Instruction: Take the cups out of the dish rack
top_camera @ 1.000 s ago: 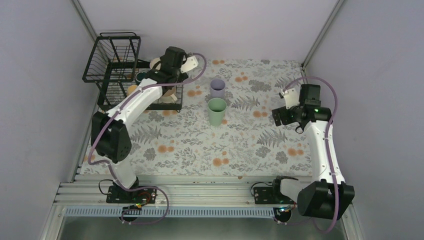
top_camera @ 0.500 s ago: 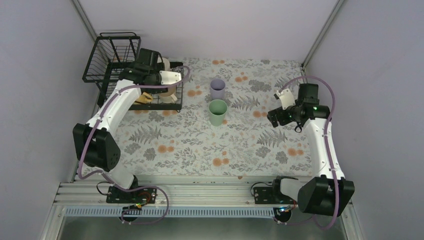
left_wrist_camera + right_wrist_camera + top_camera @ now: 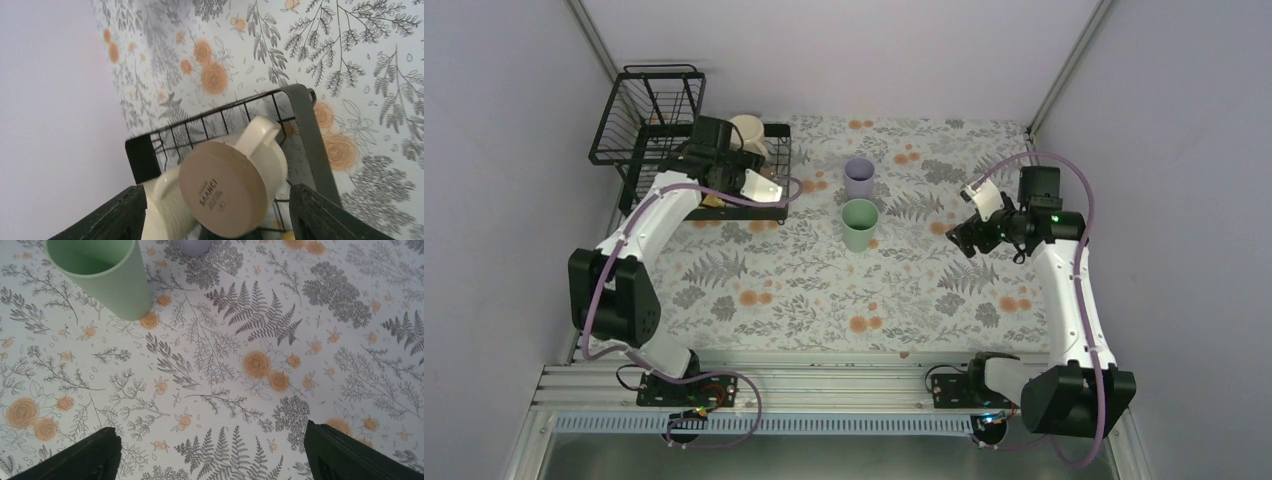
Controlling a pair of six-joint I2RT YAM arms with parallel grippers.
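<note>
Left claw wide over the dish rack; right claw wide, holding nothing.
An upturned cream mug sat in the rack between my left claw's fingers, a second cream mug just beside it. Ahead and left of my right claw the mint tumbler stood upright and empty, the lavender tumbler beyond it. Since a second earlier, the left wrist had swung left across the rack; the tumblers had not moved.

The light is soft, even and bright everywhere; the green cup throws only a faint shadow. In the left wrist view the mug at 6 o'clock is slightly blurred; the fingers at 5 and 7 o'clock are dark.
</note>
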